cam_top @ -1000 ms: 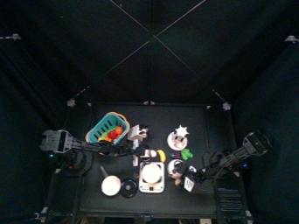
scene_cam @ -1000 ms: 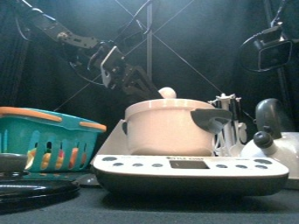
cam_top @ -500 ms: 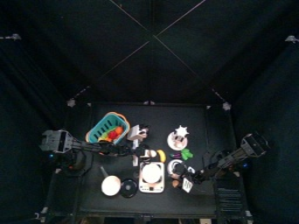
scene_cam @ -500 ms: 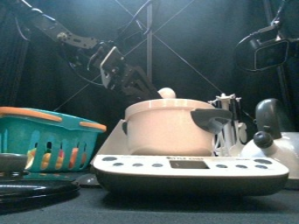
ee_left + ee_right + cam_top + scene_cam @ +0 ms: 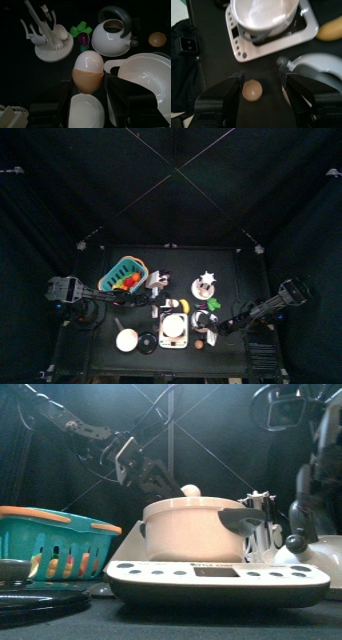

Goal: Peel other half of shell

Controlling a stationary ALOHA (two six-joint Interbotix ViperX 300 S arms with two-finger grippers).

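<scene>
My left gripper is shut on an egg whose top is bare white. The shell, tan-brown, still wraps the egg's lower half between the jaws. A loose tan-brown shell piece lies on the black table; it also shows as a small dot near the front edge. My right gripper is open and moving up and away from this piece, with nothing held. In the front view the left gripper is raised behind the pot.
A white pot on a white base stands in the middle. A white kettle is near the right gripper. Also here are a white utensil rack, a cream bowl, a white disc and a teal basket.
The right arm has lifted away from the loose shell piece, and its jaws have widened a little. The left arm has not moved.
</scene>
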